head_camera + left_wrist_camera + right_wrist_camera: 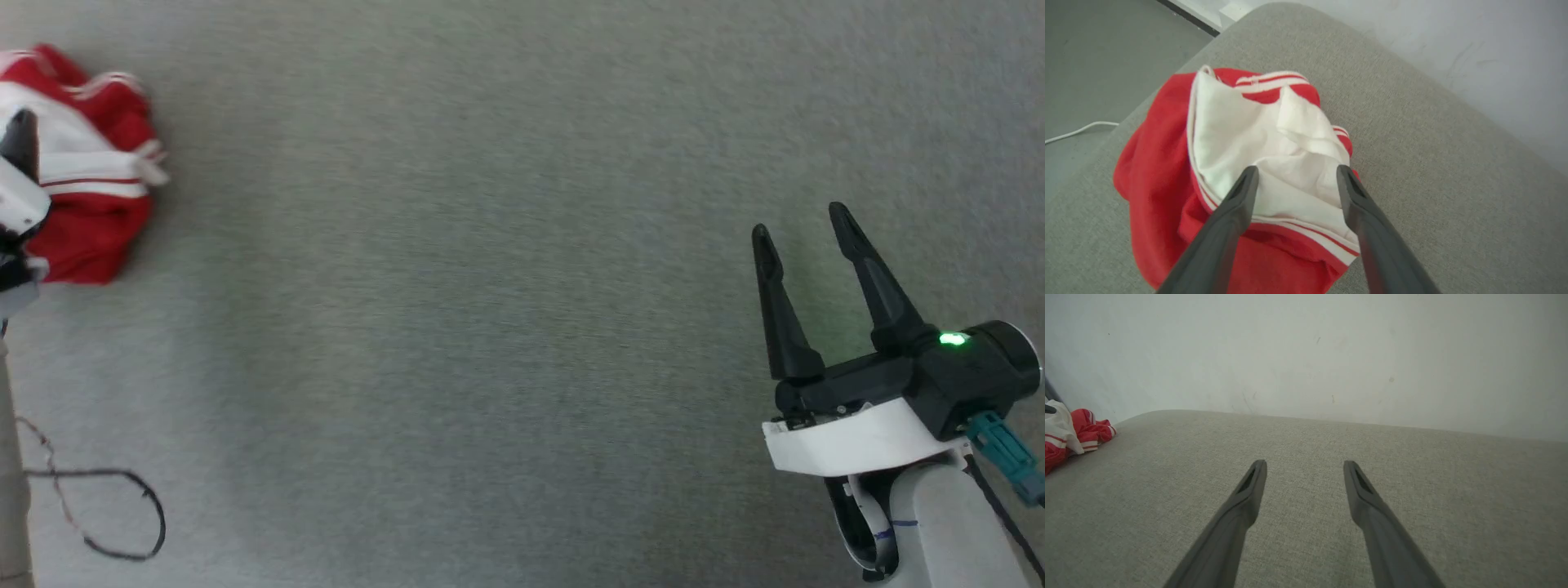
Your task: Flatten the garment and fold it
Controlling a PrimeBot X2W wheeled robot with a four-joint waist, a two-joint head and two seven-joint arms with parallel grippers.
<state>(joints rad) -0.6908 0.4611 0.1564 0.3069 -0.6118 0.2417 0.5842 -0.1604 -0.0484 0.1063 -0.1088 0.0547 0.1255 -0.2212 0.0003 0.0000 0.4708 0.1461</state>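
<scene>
Garment [1159,171] sits crumpled in a heap at the left edge of the grey fabric surface [490,327], close to that surface's rounded corner. Red body underneath, white sleeve with striped trim bunched on top. Not flattened, not folded.

Left gripper [1295,173] is over the heap, jaws spread wide, fingers [1237,204] straddling the white sleeve part. Nothing pinched between them. Can't tell whether the tips touch the cloth or hang just above it.

Right gripper [798,222] is above the right side of the surface, well apart from the heap. Jaws also spread wide, holding nothing, bare grey fabric under it.

Pale wall [1306,355] runs along the surface's far edge. Dark cable loop [122,523] shows over the surface's near-left part.
</scene>
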